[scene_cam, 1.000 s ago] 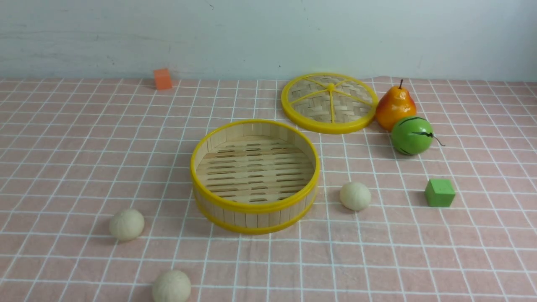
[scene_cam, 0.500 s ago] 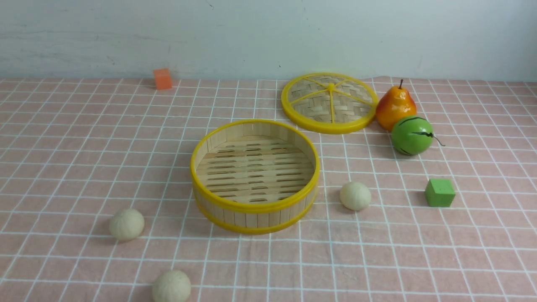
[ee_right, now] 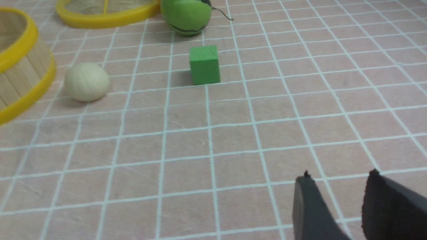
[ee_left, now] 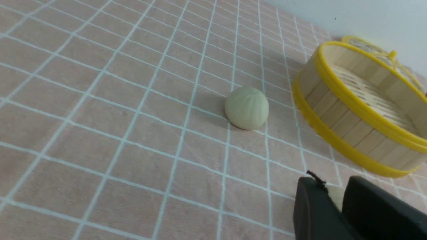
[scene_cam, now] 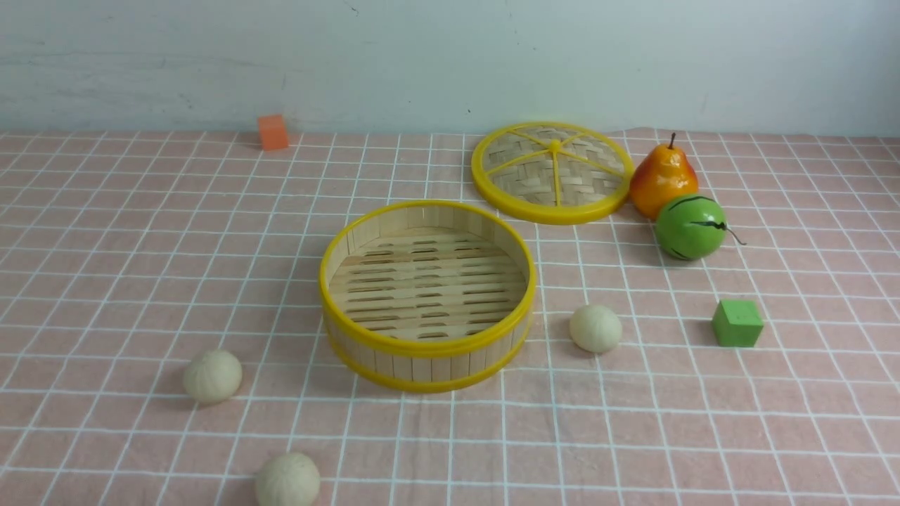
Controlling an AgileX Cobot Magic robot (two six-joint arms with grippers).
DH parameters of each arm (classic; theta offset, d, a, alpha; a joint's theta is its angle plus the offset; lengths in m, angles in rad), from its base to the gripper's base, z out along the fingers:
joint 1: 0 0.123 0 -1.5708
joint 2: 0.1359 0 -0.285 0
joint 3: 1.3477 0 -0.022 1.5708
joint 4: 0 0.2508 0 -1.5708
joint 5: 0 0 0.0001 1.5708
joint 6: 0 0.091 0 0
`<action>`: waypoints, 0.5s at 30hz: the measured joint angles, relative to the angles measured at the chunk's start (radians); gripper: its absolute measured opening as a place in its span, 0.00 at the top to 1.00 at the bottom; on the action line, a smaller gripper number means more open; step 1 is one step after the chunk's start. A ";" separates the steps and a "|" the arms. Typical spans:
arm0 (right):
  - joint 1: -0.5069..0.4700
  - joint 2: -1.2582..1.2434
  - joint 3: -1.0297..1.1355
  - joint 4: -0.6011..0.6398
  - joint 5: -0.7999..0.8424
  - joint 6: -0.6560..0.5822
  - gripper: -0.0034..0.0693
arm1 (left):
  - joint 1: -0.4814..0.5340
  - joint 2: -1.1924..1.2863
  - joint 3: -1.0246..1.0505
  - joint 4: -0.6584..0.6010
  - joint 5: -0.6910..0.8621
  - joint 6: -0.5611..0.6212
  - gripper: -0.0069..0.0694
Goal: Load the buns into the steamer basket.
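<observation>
One bun [ee_left: 335,196] partly behind the left pincer [ee_left: 333,182]

**Three Buns Lay Outside the Basket**

A round bamboo steamer basket with yellow rims [scene_cam: 422,365] stood mid-table on the pink, white-gridded tablecloth [scene_cam: 140,246]. Three cream-white pleated buns lay on the cloth around it. The left bun [scene_cam: 212,376] was well to the basket's left, and the near bun [scene_cam: 287,480] lay at the frame's bottom edge. The right bun [scene_cam: 595,328] sat near the basket's right wall, apart from it.

Behind the basket lay a flat woven yellow-rimmed lid [scene_cam: 553,172]. An orange-yellow pear [scene_cam: 662,179] stood just beside it, with a green striped melon ball [scene_cam: 690,226] close against the pear. A green cube [scene_cam: 736,323] sat right of the right bun. A small orange cube [scene_cam: 273,132] sat by the pale wall [scene_cam: 422,56].
</observation>
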 joint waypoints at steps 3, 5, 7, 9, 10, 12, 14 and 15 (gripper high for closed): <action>0.000 0.000 0.002 0.185 -0.001 0.023 0.62 | 0.000 0.000 0.000 -0.164 -0.001 -0.017 0.73; 0.000 0.000 0.006 0.387 -0.001 0.073 0.62 | 0.000 0.000 0.001 -0.374 -0.002 -0.067 0.72; 0.000 0.000 0.007 0.500 0.003 0.097 0.62 | 0.000 0.000 0.001 -0.467 -0.005 -0.092 0.72; 0.000 0.000 0.007 0.703 0.002 0.136 0.62 | 0.000 0.000 0.001 -0.642 -0.016 -0.131 0.72; 0.000 0.000 0.008 0.768 -0.001 0.143 0.62 | 0.000 0.000 0.001 -0.715 -0.022 -0.138 0.72; 0.000 0.000 0.008 0.845 -0.026 0.133 0.62 | 0.000 0.000 0.001 -0.772 -0.028 -0.144 0.72; 0.000 0.000 0.008 0.866 -0.062 0.085 0.62 | 0.000 0.000 0.001 -0.796 -0.036 -0.146 0.72; 0.000 0.000 0.008 0.868 -0.069 0.074 0.62 | 0.000 0.000 0.001 -0.801 -0.036 -0.147 0.72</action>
